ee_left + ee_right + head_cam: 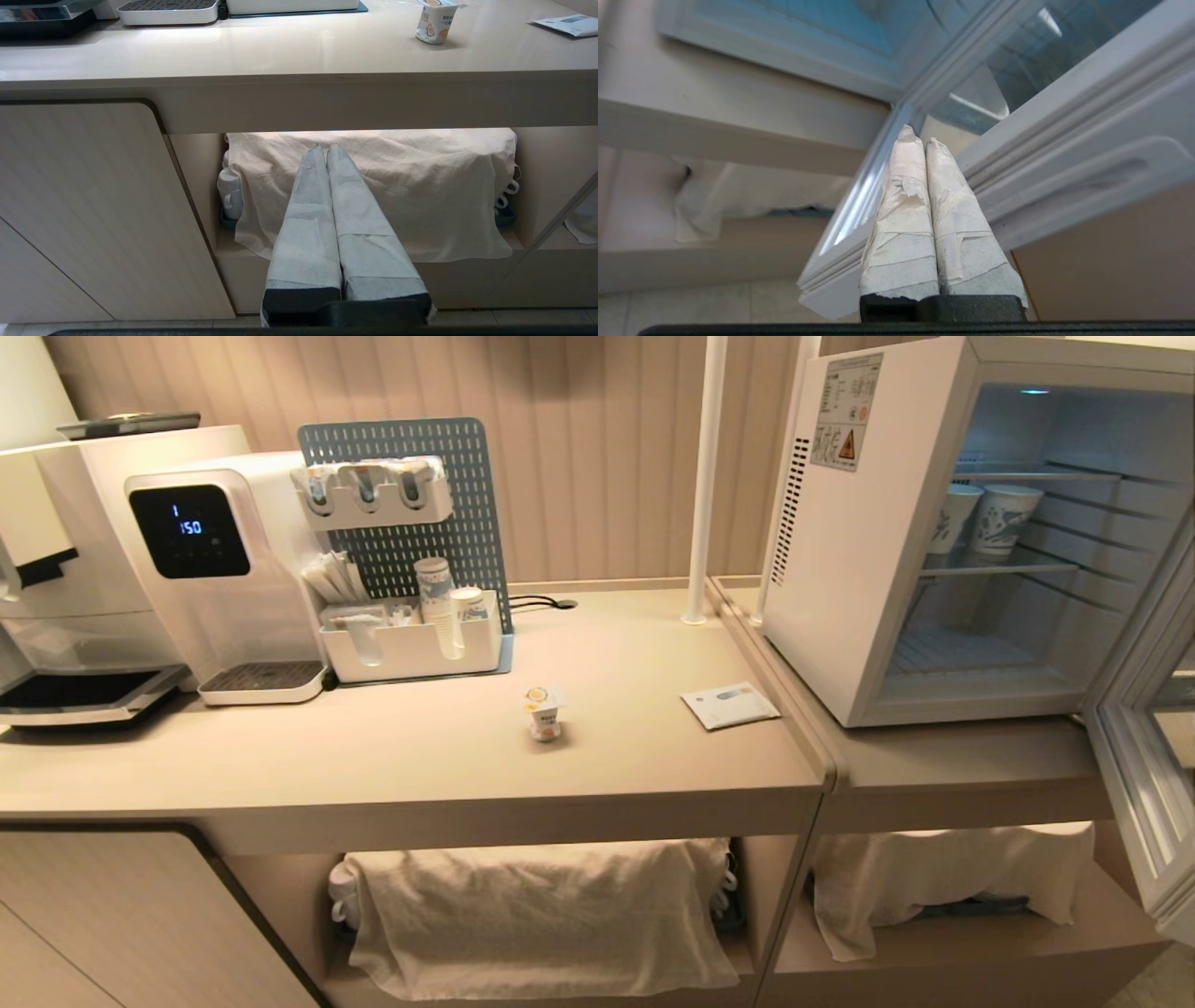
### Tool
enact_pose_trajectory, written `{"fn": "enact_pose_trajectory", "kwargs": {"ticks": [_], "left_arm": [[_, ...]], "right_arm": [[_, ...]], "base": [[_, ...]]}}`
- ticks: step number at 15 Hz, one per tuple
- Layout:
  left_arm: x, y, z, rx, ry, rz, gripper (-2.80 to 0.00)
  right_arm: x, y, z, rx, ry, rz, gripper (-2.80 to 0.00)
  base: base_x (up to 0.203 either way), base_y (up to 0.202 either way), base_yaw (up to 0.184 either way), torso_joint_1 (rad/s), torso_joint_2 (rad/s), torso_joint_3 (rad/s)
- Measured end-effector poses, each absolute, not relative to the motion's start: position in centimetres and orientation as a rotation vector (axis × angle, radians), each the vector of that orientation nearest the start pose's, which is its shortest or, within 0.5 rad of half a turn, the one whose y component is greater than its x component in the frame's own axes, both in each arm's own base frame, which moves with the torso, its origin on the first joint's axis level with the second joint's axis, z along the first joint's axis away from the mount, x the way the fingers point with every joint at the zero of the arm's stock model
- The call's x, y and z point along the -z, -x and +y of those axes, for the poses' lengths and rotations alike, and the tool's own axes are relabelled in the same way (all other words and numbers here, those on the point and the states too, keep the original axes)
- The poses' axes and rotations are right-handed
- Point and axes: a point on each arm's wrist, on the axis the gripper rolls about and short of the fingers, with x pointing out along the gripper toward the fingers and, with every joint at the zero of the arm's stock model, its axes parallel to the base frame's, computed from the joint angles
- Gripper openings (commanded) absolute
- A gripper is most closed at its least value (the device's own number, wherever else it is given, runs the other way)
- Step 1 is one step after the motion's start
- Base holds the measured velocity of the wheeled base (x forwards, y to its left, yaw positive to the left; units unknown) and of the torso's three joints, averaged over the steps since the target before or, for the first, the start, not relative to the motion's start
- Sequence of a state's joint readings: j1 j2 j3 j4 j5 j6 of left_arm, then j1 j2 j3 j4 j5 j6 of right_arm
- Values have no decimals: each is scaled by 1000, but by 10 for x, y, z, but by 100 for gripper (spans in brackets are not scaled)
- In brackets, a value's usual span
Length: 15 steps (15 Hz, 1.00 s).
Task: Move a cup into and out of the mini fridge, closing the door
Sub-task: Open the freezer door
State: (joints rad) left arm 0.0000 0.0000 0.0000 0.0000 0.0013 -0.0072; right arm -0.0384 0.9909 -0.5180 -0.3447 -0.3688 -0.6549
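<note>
Both my claws are pressed shut and empty: my left claw [327,149] hangs below the worktop [373,747], my right claw [920,135] by the open door [1064,154]. The cup [543,712] stands on the worktop, well apart from the mini fridge [831,569].

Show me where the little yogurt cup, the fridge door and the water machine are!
cup [544,713], head view, on its side wall.
door [1144,775], head view, on its white frame.
water dispenser [189,531], head view, on its black screen.
</note>
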Motion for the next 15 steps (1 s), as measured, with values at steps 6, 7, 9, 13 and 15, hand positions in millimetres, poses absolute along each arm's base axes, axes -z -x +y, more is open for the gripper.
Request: {"fn": "enact_pose_trajectory", "kwargs": {"ticks": [6, 7, 9, 13, 15], "left_arm": [[-75, 23, 0, -1, 7, 0, -280], [-75, 23, 0, -1, 7, 0, -280], [-75, 23, 0, -1, 8, 0, -280], [-75, 23, 0, -1, 7, 0, -280], [-75, 23, 0, -1, 8, 0, -280]], "right_arm": [[-233, -148, -17, 442, 698, 298, -280], [-235, -149, -17, 444, 699, 296, -280], [-235, -150, -17, 440, 701, 303, -280], [-233, -149, -17, 439, 701, 310, -280], [-234, -148, -17, 441, 701, 306, -280]], "base": [[0, 0, 0, 0, 0, 0], [0, 0, 0, 0, 0, 0], [0, 0, 0, 0, 0, 0], [0, 0, 0, 0, 0, 0], [0, 0, 0, 0, 0, 0]]}}
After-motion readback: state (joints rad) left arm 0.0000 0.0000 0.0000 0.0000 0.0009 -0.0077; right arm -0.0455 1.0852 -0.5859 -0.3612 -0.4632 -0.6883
